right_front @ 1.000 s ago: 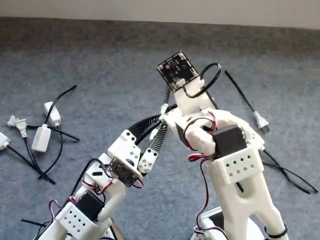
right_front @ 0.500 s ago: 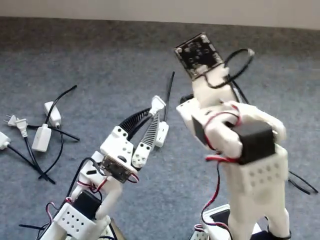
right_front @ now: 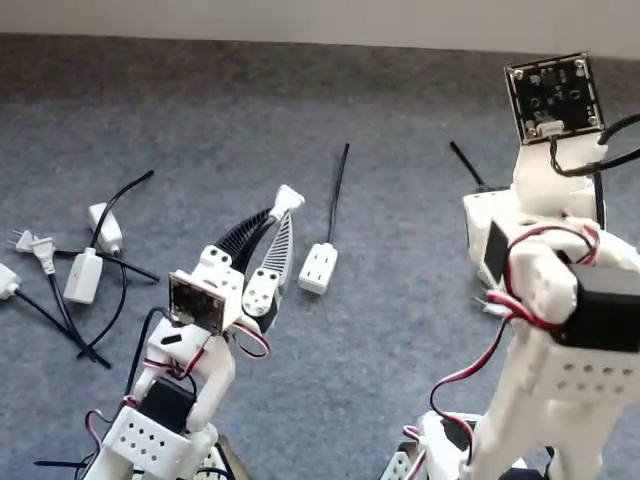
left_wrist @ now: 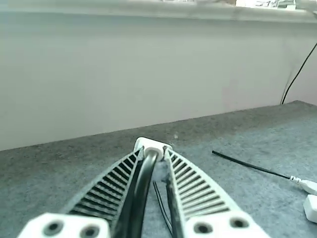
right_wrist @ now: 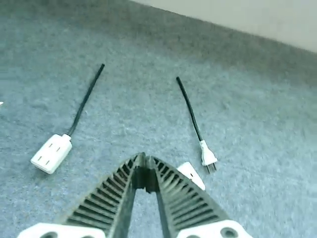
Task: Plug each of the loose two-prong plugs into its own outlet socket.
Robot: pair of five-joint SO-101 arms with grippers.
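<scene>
Because the left claw [left_wrist: 152, 151] pinches the plug [right_front: 288, 196] at its tips, above the table [right_front: 400, 330] near the outlet socket [right_front: 318, 268], the plug may twist on insertion; the right claw [right_wrist: 144, 171] is pressed together.

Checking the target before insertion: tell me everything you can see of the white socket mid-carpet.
The socket is a small white block, plastic by its look, with dark slots on its upper face. It lies flat on the grey carpet, nothing plugged in. A short straight black cord leaves its far end. Nothing else touches it.
</scene>
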